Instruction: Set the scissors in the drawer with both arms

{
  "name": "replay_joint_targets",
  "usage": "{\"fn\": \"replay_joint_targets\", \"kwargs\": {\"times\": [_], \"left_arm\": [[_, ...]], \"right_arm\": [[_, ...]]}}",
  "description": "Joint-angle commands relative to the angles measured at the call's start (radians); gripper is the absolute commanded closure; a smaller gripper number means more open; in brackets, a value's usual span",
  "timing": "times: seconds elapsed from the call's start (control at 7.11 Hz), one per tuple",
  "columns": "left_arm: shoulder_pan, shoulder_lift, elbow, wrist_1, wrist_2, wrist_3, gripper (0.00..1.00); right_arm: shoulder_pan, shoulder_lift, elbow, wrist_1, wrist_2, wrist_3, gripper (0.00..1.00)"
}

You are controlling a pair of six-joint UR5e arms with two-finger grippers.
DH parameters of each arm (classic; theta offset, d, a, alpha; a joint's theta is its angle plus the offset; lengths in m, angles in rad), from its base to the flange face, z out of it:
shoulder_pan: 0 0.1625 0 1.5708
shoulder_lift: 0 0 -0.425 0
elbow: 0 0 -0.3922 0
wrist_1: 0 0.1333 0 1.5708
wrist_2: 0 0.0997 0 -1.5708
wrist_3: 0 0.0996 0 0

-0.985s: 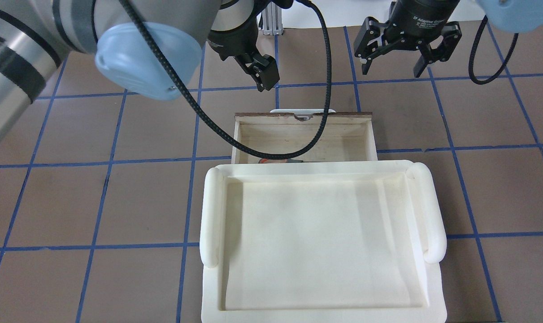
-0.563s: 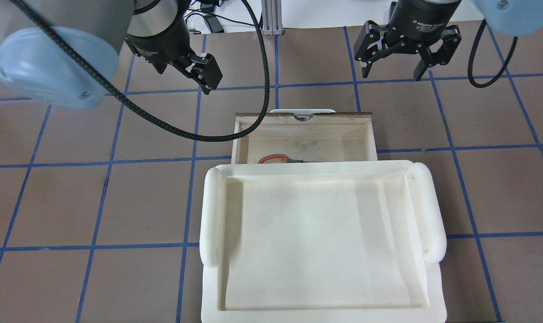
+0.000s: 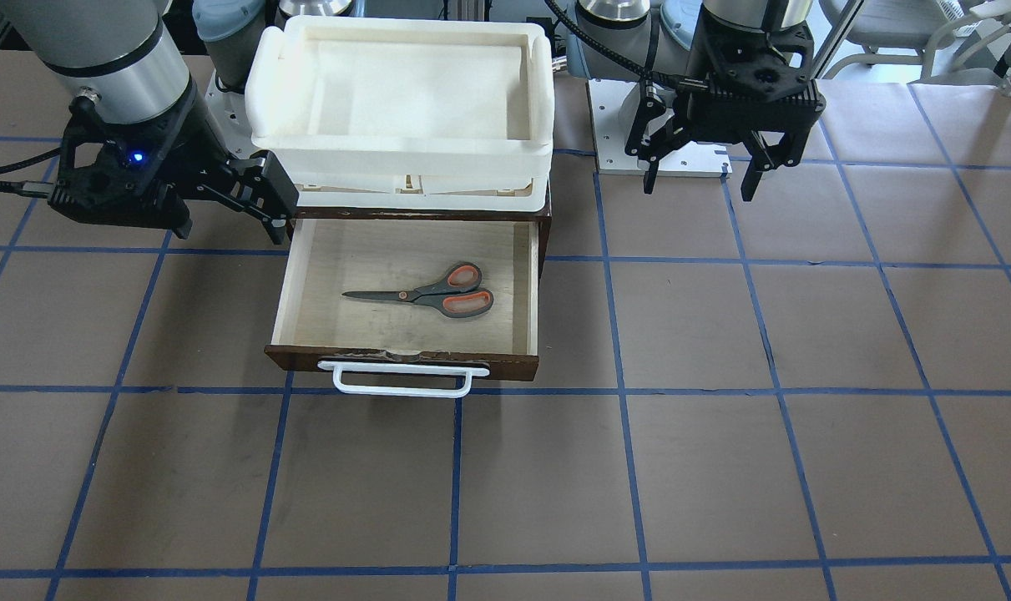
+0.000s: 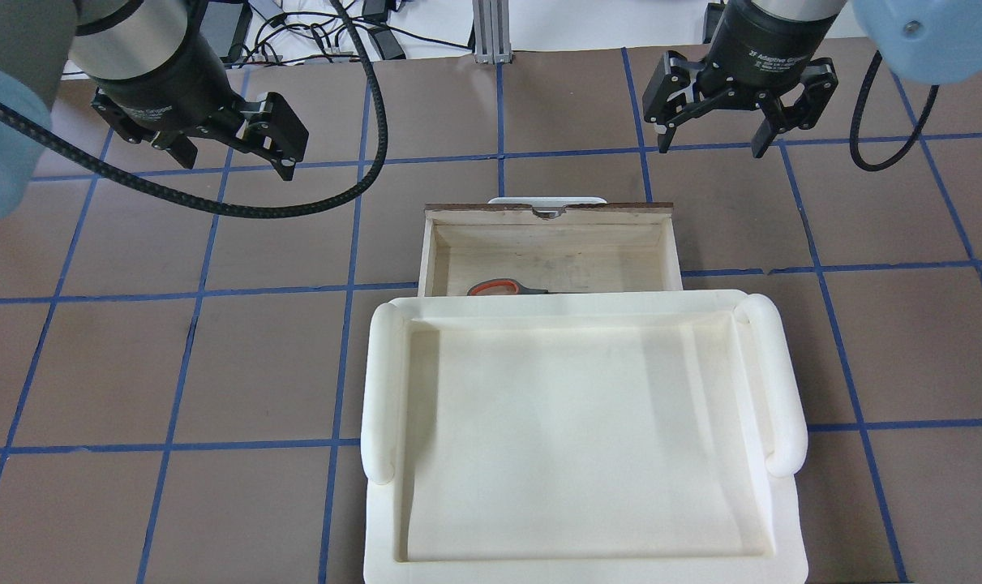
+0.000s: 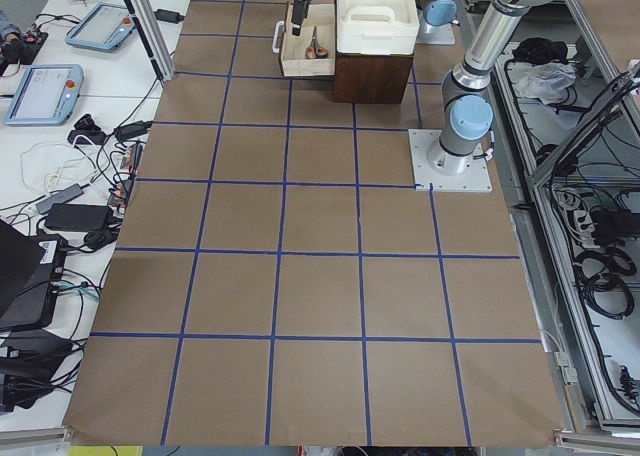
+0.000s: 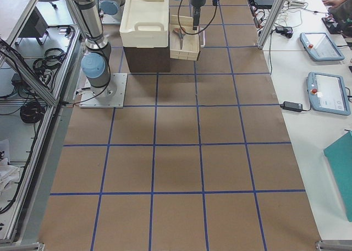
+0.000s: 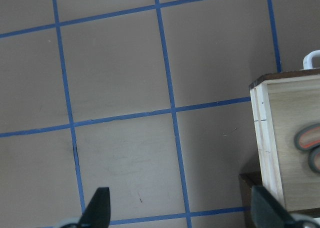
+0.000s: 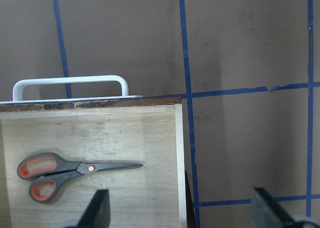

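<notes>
Scissors in the pulled-out drawer, both grippers empty.
Behind the white handle [image 3: 401,388], the scissors [image 3: 426,294] lie flat on the drawer [image 3: 305,357] floor, blades toward the robot's right. The white tray [image 3: 405,146] sits above the drawer's rear. Left gripper [image 3: 699,188] and right gripper [image 4: 711,144] hover with fingers spread.

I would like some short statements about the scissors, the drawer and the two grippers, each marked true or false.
1. The scissors lie flat inside the drawer. True.
2. The drawer is pushed shut. False: it stands pulled open.
3. The left gripper has open jaws and holds nothing. True.
4. The right gripper is shut on the scissors. False: its jaws are open and empty.
5. The white tray sits above the drawer. True.
</notes>
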Motion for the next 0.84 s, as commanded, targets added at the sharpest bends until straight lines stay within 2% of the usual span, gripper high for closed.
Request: {"fn": "replay_joint_targets", "kwargs": {"times": [0.0, 0.7], "left_arm": [[0.026, 0.004, 0.012, -0.003, -0.009, -0.058, 0.01], [0.054, 0.006, 0.009, -0.009, -0.032, -0.056, 0.0]], "right_arm": [[0.0, -0.002, 0.004, -0.001, -0.001, -0.003, 0.0], [0.0, -0.002, 0.004, 0.001, 0.002, 0.004, 0.0]]}}
